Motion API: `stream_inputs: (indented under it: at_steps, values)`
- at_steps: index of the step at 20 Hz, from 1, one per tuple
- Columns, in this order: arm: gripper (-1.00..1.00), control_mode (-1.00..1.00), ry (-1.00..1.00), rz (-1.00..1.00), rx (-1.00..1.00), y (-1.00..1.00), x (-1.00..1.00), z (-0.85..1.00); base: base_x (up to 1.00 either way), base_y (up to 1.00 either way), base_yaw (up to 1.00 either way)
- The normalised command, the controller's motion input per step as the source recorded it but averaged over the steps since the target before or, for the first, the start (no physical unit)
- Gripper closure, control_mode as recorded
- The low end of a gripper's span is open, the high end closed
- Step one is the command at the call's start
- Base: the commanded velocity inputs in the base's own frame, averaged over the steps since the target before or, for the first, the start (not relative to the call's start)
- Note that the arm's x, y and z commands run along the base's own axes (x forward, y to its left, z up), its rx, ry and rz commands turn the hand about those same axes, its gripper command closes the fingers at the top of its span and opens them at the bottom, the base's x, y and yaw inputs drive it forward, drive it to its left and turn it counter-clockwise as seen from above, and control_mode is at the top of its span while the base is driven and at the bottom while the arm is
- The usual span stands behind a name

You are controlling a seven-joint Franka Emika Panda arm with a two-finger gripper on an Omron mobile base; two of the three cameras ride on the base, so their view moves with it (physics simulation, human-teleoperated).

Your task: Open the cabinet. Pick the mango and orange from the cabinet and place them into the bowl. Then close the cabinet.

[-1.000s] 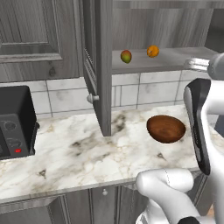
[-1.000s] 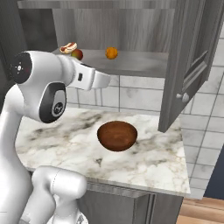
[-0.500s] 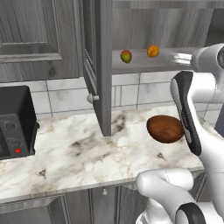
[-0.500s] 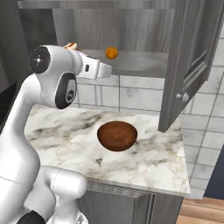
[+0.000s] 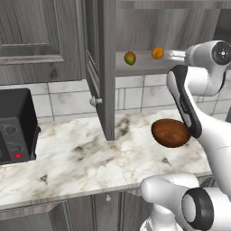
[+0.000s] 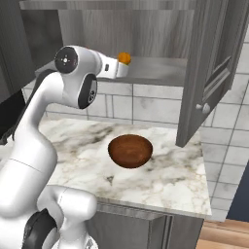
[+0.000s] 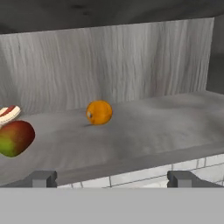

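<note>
- Left base view: the cabinet (image 5: 101, 67) stands open, with the mango (image 5: 130, 58) and the orange (image 5: 157, 53) a little apart on its shelf (image 5: 144, 66), the mango nearer the front edge. The arm rises from the lower right, folds at the elbow above the bowl (image 5: 170, 133) and points its wrist level toward the shelf. The likely trouble, as I judge it, is the forearm or elbow clipping the bowl on the counter (image 5: 81, 158) during the reach.
- Right base view: the wrist reaches from the left toward the shelf's front edge, and the orange (image 6: 124, 58) peeks out just beyond it. The open door (image 6: 209, 68) hangs well to the right, clear of the arm.
- Hand view: the end effector (image 7: 112, 178) has its tips spread wide with nothing between them, level with the shelf's front edge. The orange (image 7: 99, 112) sits about centred ahead; the mango (image 7: 15, 138) lies toward the left. A fast push could roll the round orange toward the back wall, or nudge the mango off the front edge.
</note>
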Motion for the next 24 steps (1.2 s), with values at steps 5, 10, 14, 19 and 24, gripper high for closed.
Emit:
stream_inputs:
  at_steps: [5, 10, 14, 19, 24]
  values:
    - [-1.0, -1.0, 0.0, 0.13, 0.0, 0.03, 0.46, 0.0, 0.0, 0.0, 0.0]
    - [-1.0, -1.0, 0.03, 0.0, 0.0, 0.0, 0.24, 0.0, 0.0, 0.0, 0.0]
    - [-1.0, -1.0, 0.13, 0.0, 0.0, 0.0, 0.31, 0.0, 0.0, 0.0, 0.0]
    - [-1.0, -1.0, 0.09, 0.0, 0.0, 0.0, 0.25, 0.0, 0.0, 0.0, 0.0]
    - [-1.0, -1.0, 0.02, 0.0, 0.0, 0.0, 0.11, 0.0, 0.0, 0.0, 0.0]
